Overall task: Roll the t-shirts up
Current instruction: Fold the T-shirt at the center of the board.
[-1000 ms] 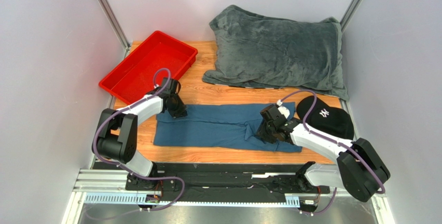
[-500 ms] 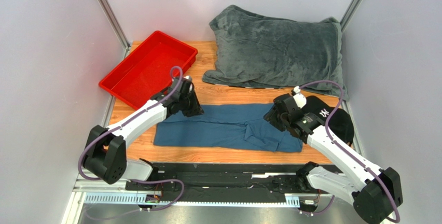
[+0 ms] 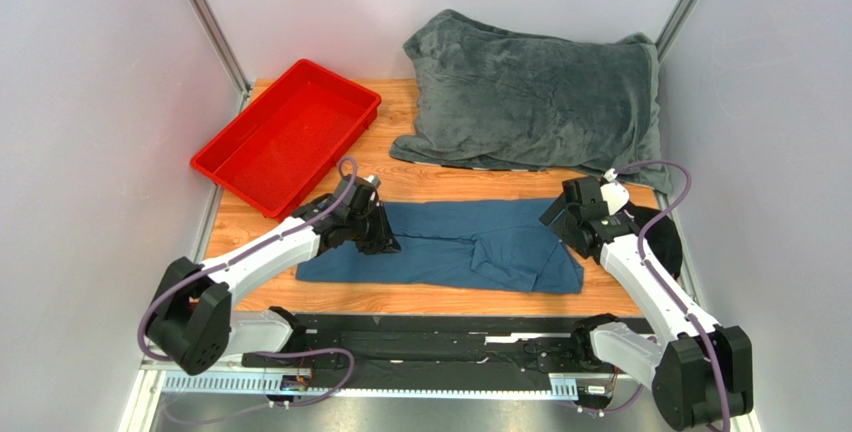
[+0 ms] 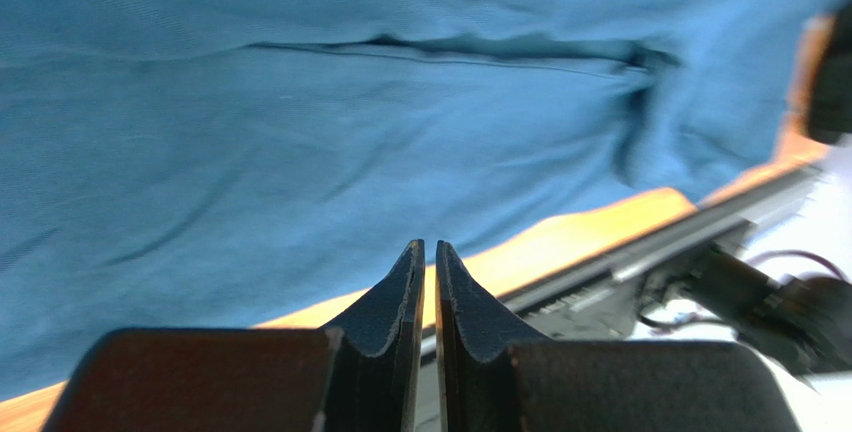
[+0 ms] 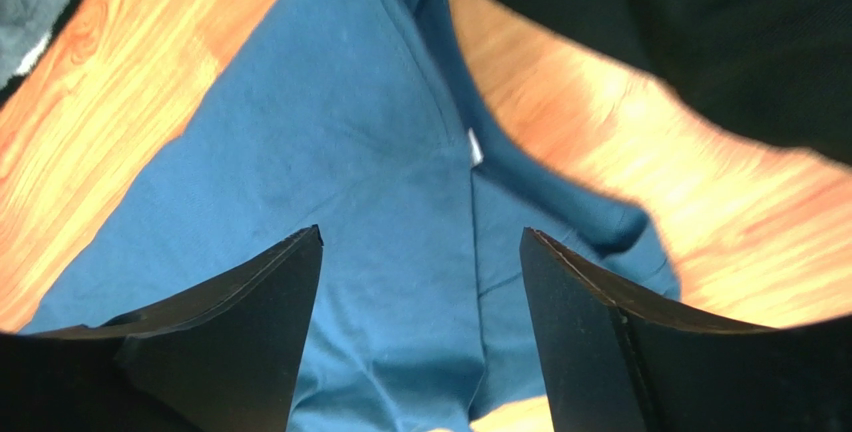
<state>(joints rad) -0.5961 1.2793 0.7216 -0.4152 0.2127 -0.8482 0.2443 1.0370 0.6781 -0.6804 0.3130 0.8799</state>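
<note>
The t-shirt [image 3: 450, 247] lies on the counter [image 3: 440, 187] as a long flat band beside the red tray [image 3: 240, 192]; rolling looks not yet begun. The left end effector [image 4: 426, 248], pinched closed and empty, hovers over the tray-side part. The right end effector [image 5: 421, 235] gapes wide and empty over the end farthest from the tray.

The right gripper [image 5: 421, 232], jaws wide apart, hangs over the teal t-shirt [image 5: 340, 132].

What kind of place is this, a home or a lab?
Probably a robotics lab cell: a left arm and a right arm bolted to a rail at the table's edge, plain panel walls enclosing it, a t-shirt laid out for practice.
</note>
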